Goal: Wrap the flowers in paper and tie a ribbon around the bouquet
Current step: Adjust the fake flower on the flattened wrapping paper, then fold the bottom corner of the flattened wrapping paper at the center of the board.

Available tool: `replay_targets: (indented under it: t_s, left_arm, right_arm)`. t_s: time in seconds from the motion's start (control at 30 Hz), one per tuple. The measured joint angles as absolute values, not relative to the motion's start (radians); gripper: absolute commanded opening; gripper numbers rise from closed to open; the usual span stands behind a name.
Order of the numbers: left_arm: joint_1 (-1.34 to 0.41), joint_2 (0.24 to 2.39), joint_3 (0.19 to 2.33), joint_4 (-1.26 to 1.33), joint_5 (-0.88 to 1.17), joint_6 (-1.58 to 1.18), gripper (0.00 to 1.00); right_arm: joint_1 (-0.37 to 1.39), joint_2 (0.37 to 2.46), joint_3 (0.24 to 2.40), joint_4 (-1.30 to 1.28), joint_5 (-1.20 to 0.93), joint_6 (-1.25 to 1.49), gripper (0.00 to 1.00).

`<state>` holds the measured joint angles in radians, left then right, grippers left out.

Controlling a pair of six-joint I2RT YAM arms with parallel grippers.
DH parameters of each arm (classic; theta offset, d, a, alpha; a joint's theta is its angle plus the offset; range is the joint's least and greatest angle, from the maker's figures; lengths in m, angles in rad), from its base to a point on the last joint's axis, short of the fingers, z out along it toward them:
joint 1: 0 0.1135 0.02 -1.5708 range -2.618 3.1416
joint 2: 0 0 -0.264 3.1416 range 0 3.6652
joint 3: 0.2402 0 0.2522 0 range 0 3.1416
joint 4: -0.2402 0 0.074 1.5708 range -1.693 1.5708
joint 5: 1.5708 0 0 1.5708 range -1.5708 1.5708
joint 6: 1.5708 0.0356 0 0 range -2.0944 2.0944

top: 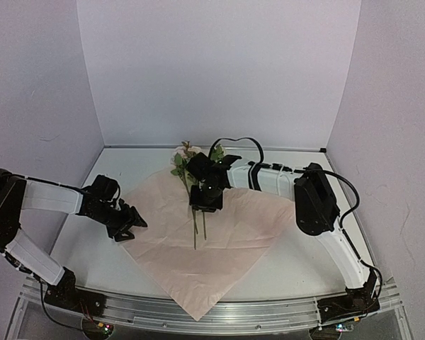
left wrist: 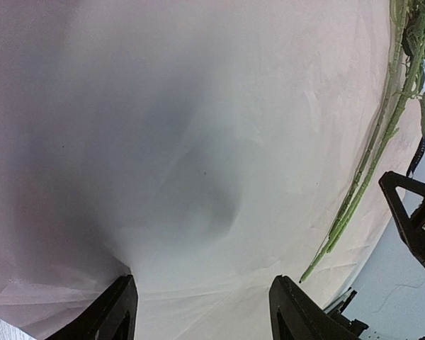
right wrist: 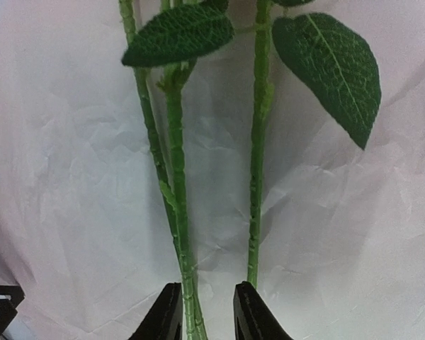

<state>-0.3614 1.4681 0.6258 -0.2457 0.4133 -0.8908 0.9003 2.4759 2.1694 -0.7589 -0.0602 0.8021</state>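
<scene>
**Entry: bouquet wrap, flowers laid on the sheet, no fold made.**

1. Paper [top: 198,263]: lay flat as a diamond on the table [top: 308,273], one corner at the near edge. Risk: thin sheet, so a one-sided pull could drag it and shift the flowers off centre, or tear it.
2. Left gripper [left wrist: 204,287]: at the sheet's left corner, jaws wide apart, nothing between them. Risk: closing here might pinch only air or crumple the corner.
3. Stems [right wrist: 176,212]: lay along the middle of the paper, cut ends toward the near side. Risk: they were loose and splayed, so could roll apart under a fold.
4. Right gripper [right wrist: 207,312]: low over the stems, jaws a little apart, one stem between them and seemingly not pinched. Risk: lifting away might snag it.
5. Flowers [top: 186,156]: heads past the far corner.
6. Ribbon: not in view.

Writing, brands, labels: none legible.
</scene>
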Motion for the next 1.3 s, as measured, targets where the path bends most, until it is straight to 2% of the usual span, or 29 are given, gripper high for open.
replay_targets:
  t_s: [0.13,0.23,0.43,0.6,0.8,1.0,1.2,1.3]
  left_arm:
    - [-0.361,1.451,0.626,-0.257,0.408,-0.891,0.71]
    - [-0.361,1.425,0.627,-0.269,0.406,-0.89,0.74]
    - [-0.361,1.326,0.636,-0.317,0.37,-0.908,0.77]
    - [-0.362,1.19,0.62,-0.368,0.3,-0.959,0.79]
    - [-0.374,1.031,0.501,-0.399,0.253,-1.033,0.79]
    - [-0.472,0.929,0.415,-0.422,0.213,-1.102,0.8]
    - [-0.547,0.828,0.375,-0.431,0.184,-1.15,0.8]
    - [-0.561,0.804,0.375,-0.429,0.176,-1.15,0.79]
  right_arm:
    - [0.904,2.434,2.111,-0.752,-0.076,0.794,0.49]
    - [0.904,2.366,2.048,-0.747,-0.084,0.781,0.59]
    - [0.904,2.148,1.855,-0.702,-0.084,0.759,0.73]
    - [0.905,1.894,1.528,-0.576,-0.102,0.801,0.81]
    - [0.958,1.651,1.096,-0.401,-0.088,0.959,0.84]
    - [1.124,1.476,0.759,-0.268,-0.005,1.173,0.88]
    - [1.232,1.407,0.58,-0.099,0.071,1.385,0.89]
    - [1.257,1.431,0.539,0.028,0.095,1.462,0.86]
